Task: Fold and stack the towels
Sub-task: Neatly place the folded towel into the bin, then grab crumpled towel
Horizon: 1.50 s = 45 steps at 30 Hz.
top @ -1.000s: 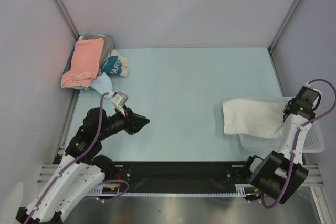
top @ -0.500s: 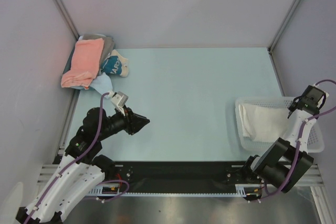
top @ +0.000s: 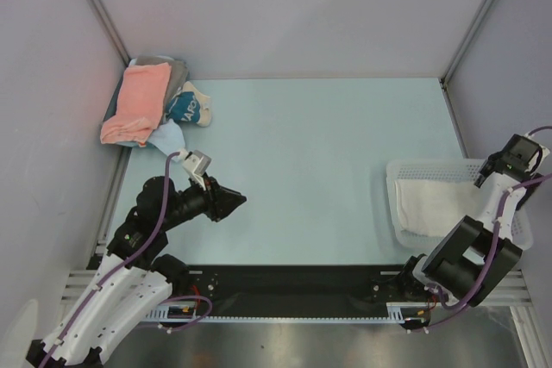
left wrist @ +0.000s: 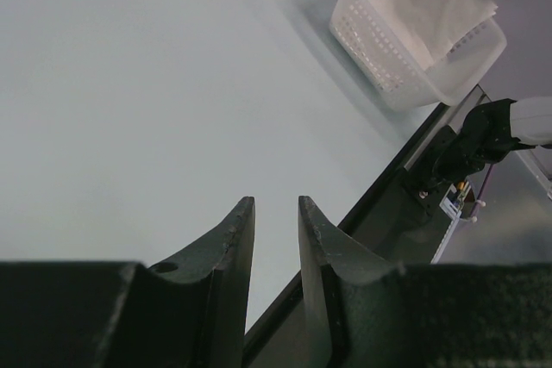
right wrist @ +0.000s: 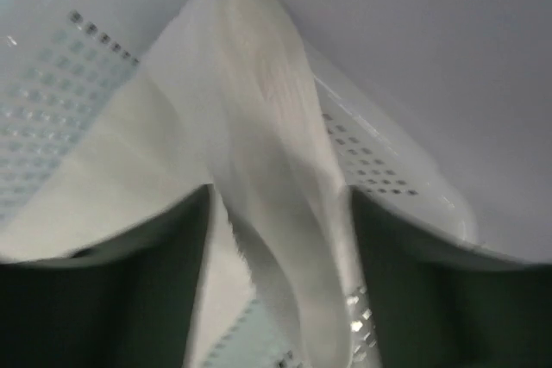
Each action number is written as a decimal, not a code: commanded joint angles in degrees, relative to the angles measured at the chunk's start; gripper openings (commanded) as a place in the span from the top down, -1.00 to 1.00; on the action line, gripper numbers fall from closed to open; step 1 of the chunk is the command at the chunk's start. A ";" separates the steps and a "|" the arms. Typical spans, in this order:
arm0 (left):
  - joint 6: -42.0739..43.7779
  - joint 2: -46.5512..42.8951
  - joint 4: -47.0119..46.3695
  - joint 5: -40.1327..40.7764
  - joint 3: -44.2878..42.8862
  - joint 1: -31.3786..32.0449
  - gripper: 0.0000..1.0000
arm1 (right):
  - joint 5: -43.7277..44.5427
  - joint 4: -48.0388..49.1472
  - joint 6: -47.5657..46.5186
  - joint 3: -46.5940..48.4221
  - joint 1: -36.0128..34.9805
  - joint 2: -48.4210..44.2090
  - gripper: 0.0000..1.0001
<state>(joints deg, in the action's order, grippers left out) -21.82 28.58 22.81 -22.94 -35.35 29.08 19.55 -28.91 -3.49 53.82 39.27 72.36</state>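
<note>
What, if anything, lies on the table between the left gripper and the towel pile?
Nothing visible does: the teal bundle sits just right of the towel pile, off the line from the left gripper.

My left arm (top: 97, 292) and right arm (top: 492, 206) wear white shells over chunky black joints, each trailed by a purple cable (top: 160, 213). My left gripper (left wrist: 276, 204) is matte black, its fingers (left wrist: 231, 247) tapering (one small round hole near the base).
</note>
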 commanded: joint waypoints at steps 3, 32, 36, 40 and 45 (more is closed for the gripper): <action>1.43 0.16 -1.98 -1.58 0.02 0.36 0.35 | 2.24 1.22 2.86 4.36 0.37 -0.90 -1.00; -5.76 14.47 1.27 26.96 -7.87 -4.11 0.15 | -1.53 8.94 26.60 17.99 -69.32 6.74 -0.99; -11.21 23.78 -0.91 34.78 -15.70 -13.58 0.12 | -7.23 16.67 28.00 9.75 -69.67 7.18 -0.99; -11.84 32.73 -2.24 46.03 -22.73 -20.54 0.07 | -9.18 18.19 29.33 7.79 -71.95 8.32 -0.99; -14.03 41.64 -2.68 49.91 -28.18 -28.63 0.05 | -11.19 17.82 28.19 6.21 -75.73 8.42 -0.99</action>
<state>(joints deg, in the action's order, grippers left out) -32.77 67.09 21.19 20.10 -60.45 3.81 11.20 -15.46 24.38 60.53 -34.54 81.93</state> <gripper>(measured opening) 0.472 0.995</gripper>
